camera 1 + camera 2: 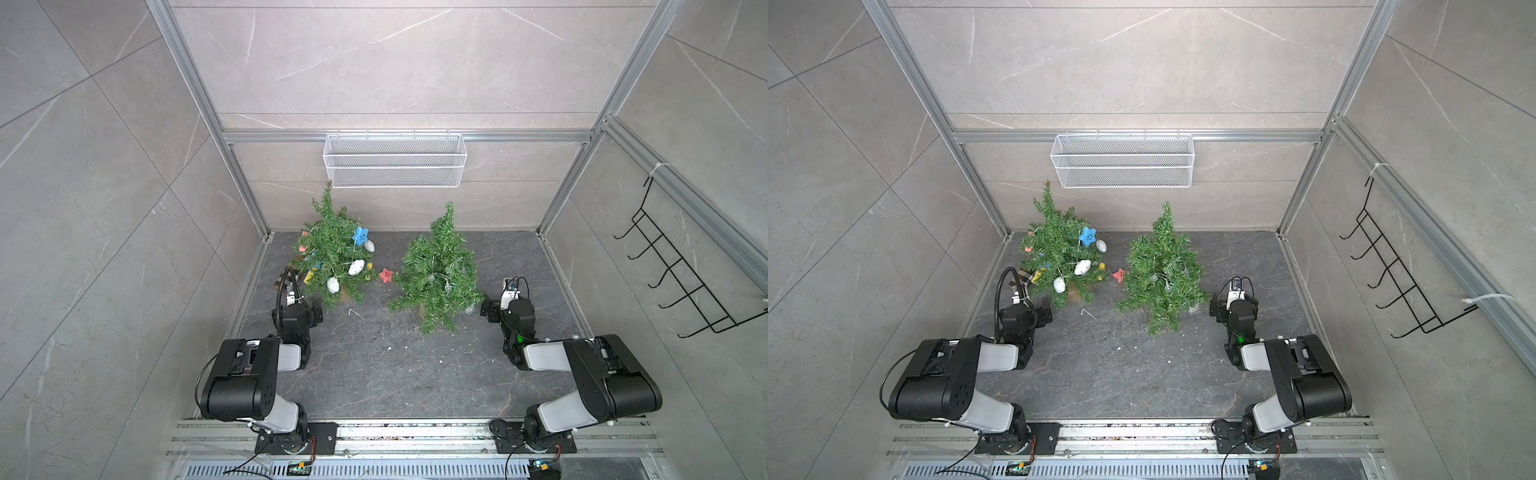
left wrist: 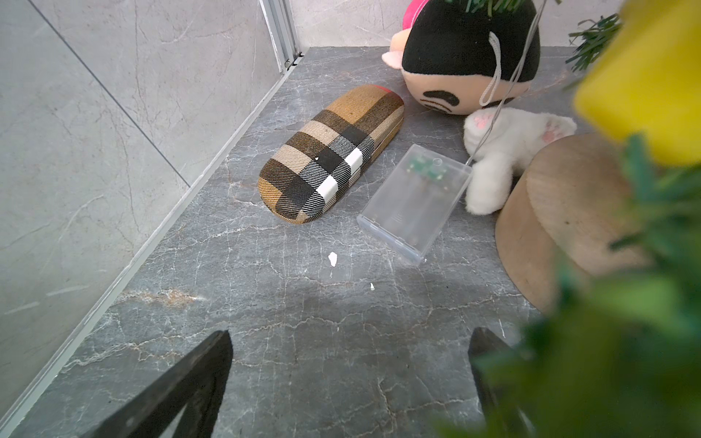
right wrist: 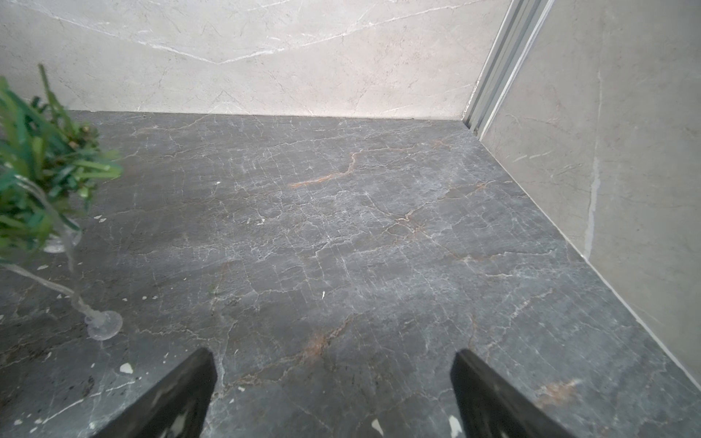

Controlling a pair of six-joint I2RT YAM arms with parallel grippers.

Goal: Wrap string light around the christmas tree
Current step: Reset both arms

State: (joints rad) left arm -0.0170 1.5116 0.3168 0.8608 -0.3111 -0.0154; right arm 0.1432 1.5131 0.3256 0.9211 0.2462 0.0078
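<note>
Your left gripper (image 2: pixel 351 337) hangs low over the dark stone table (image 2: pixel 265 303) with its jaws spread wide and nothing between them. In both top views it sits at the foot of the decorated tree (image 1: pixel 332 249), the one carrying a blue star (image 1: pixel 360 236) and white ornaments. Your right gripper (image 3: pixel 334 356) is just as wide open and just as empty, low beside the bottom branches of the plainer tree (image 1: pixel 438 270), on the side nearer its own arm. The string light (image 1: pixel 448 286) is draped on that plainer tree: clear bulbs show among its front branches, and in the right wrist view one bulb (image 3: pixel 104 324) lies on the table with its wire running up into the needles. A red star (image 1: pixel 386 274) lies on the table between the two trees. In the left wrist view you can see a clear battery box (image 2: pixel 415 203) lying flat next to a plaid glasses case (image 2: pixel 332 153), right against a white plush toy (image 2: pixel 508 151) and near the wooden base (image 2: pixel 550 227) of the decorated tree
</note>
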